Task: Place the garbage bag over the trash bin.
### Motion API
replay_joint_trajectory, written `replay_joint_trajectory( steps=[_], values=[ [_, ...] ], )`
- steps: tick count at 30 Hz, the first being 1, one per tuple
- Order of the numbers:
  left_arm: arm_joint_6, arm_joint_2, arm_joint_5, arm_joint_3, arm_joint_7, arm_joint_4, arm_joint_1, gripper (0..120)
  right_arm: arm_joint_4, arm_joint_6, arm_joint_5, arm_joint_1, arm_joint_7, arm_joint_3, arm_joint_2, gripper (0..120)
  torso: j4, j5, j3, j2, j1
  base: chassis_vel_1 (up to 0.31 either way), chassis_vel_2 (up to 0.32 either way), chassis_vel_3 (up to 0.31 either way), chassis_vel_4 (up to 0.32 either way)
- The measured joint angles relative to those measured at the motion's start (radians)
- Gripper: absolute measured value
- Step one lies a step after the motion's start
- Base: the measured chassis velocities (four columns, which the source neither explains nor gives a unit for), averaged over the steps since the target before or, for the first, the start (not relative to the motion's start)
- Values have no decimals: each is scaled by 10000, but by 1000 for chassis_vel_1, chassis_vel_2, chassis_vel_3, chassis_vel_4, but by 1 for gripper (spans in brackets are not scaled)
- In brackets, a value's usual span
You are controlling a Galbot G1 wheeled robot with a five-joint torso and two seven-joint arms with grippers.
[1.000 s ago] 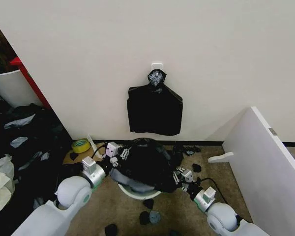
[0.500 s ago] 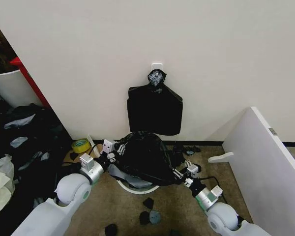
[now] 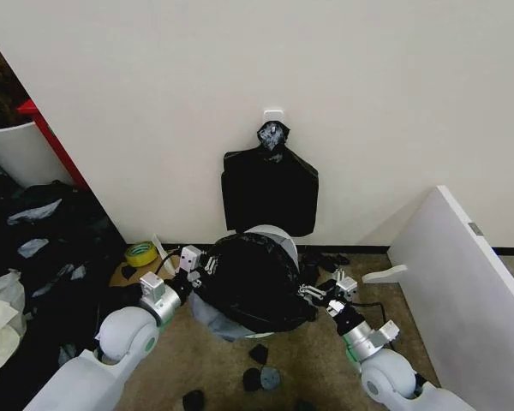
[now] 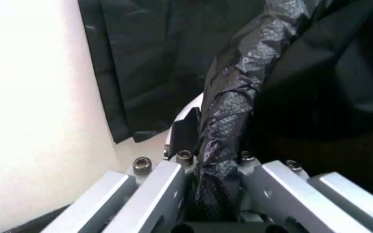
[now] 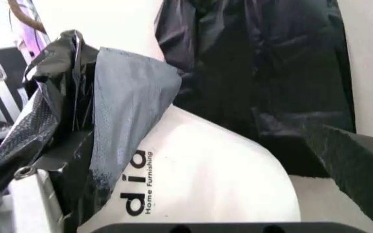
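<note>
The glossy black garbage bag [image 3: 250, 276] is stretched over the white trash bin, whose far rim [image 3: 272, 231] peeks out near the wall. My left gripper [image 3: 202, 262] is at the bag's left side. In the left wrist view it [image 4: 215, 194] is shut on a twisted strip of the garbage bag [image 4: 238, 97]. My right gripper [image 3: 315, 293] is at the bag's right side. In the right wrist view its fingers stand wide apart on either side of the trash bin [image 5: 206, 165], with the garbage bag [image 5: 118, 102] draped over one finger.
A flat bunch of black bags [image 3: 270, 193] hangs on the wall just behind the bin. A yellow tape roll [image 3: 140, 253] and dark clutter lie to the left, a white board [image 3: 458, 274] leans on the right, and dark scraps [image 3: 261, 372] lie on the floor in front.
My right gripper has moved up and toward the wall, drawing the bag along. The bin's near white rim is now covered and its far rim shows.
</note>
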Motion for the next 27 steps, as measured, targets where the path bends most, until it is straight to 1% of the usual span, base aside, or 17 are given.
replay_joint_trajectory(
  steps=[3, 10, 13, 21, 25, 27],
  values=[
    [0, 4, 15, -8, -5, -39, 56, 1, -27, 30, 207, 11, -199, 80, 26, 100, -1, -3, 0, 0, 0, 0, 0, 0, 0],
    [3, 35, 65, -109, 17, -131, 273, 1, 14, 358, 1839, 279, -1496, 219, 263, 100, -1, -2, 0, 0, 0, 0, 0, 0, 0],
    [7, 22, 96, -133, 8, -130, 316, 0, 116, 396, 2191, 334, -1734, 291, 272, 100, 0, -3, 0, 0, 0, 0, 0, 0, 0],
    [13, -27, 167, -105, -2, -69, 314, 0, 12, 342, 2293, 226, -1659, 491, 151, 100, -2, -2, 0, 0, 0, 0, 0, 0, 0],
    [3, -61, 183, -27, -107, 130, 216, 0, 38, 326, 2327, 235, -1534, 626, 191, 100, -1, -1, 1, 0, 0, 0, 0, 0, 0],
    [30, -100, 192, 59, -217, 223, 158, 0, 198, 313, 2340, 245, -1513, 877, 198, 100, -1, -2, 0, 0, 0, 0, 0, 0, 0]
  ],
)
